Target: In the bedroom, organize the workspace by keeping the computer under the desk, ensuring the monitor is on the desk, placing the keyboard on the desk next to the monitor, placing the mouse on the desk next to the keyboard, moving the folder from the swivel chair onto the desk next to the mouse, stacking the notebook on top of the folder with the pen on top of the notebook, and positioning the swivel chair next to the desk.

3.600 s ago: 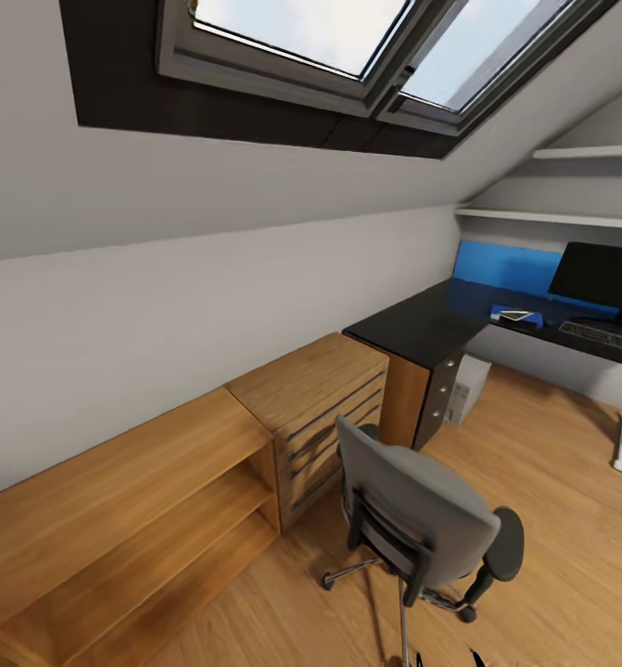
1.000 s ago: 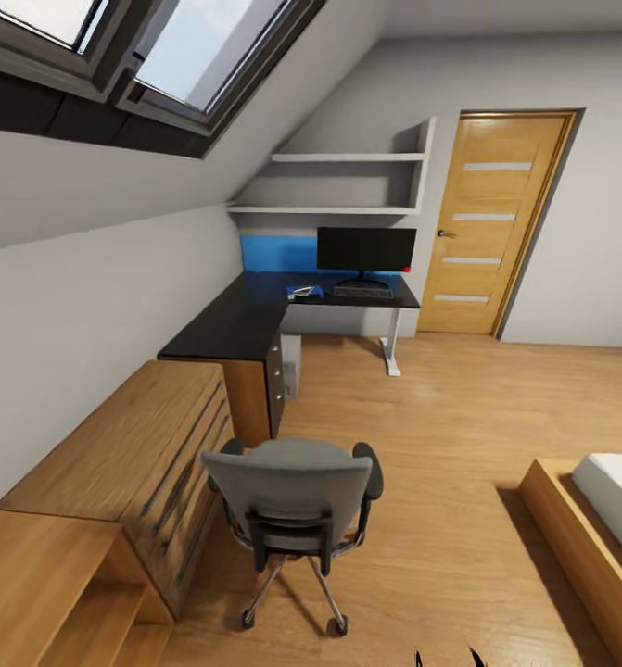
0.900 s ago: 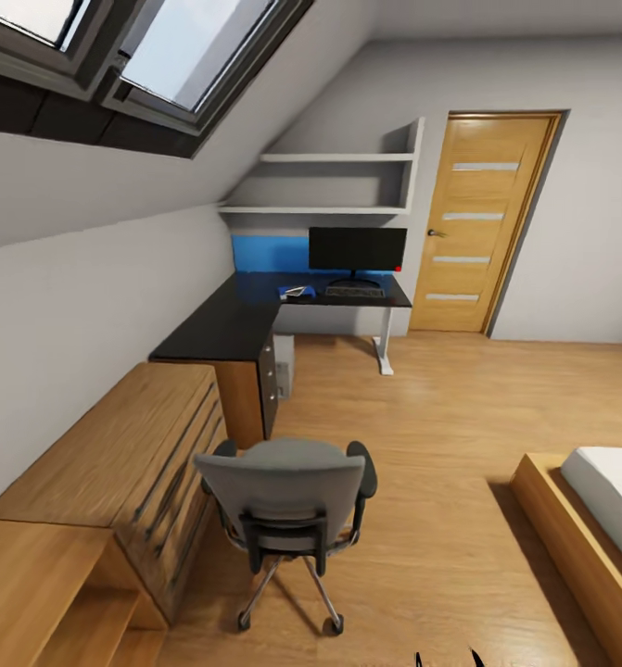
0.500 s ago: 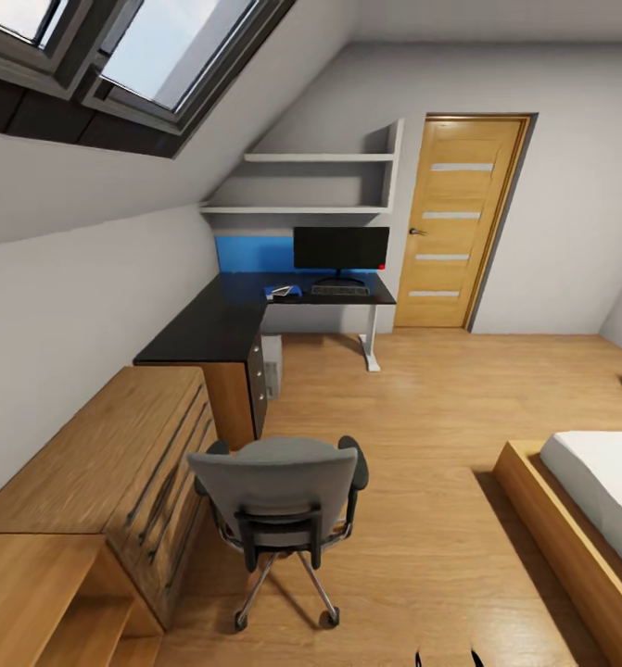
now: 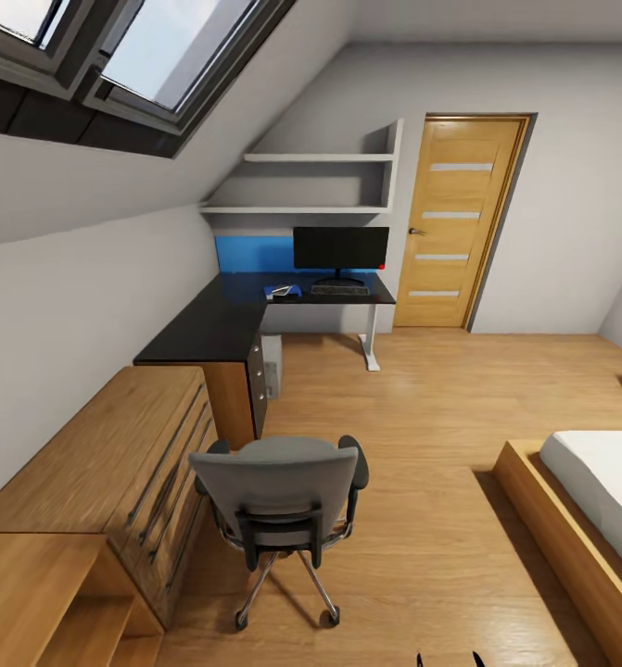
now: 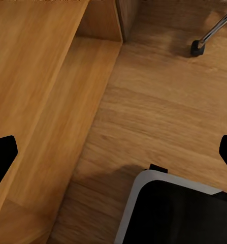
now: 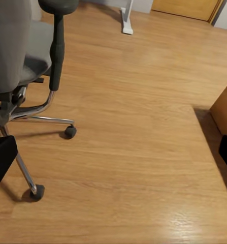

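grey fabric covers the swivel chair (image 5: 278, 491), which stands in the near middle of the wooden floor (image 5: 440, 435) with its back turned toward the camera, well apart from the working end of the desk (image 5: 227, 320). that black l-shaped desk runs along the left wall and turns across the far wall, where the monitor (image 5: 340, 250) stands upright on it. the keyboard (image 5: 339, 291) lies just in front of the monitor, and a blue folder (image 5: 283, 292) with something pale on top of it sits on the desk just left of the keyboard; what the pale thing is cannot be told at this size, and the mouse and pen are too small to pick out. the computer (image 5: 272, 363) stands on the floor under the desk beside its drawers. a wooden dresser (image 5: 116, 463) lines the near left wall, a wooden door (image 5: 454, 222) stands at the far right, and a bed (image 5: 589, 500) sits at the near right. in the left wrist view the left gripper (image 6: 113, 152) shows its two dark fingertips at opposite edges, spread wide with nothing between them, over floor and a low wooden shelf (image 6: 47, 91). in the right wrist view the right gripper (image 7: 113, 152) is likewise spread wide and holds nothing, with the chair's wheeled base to one side.
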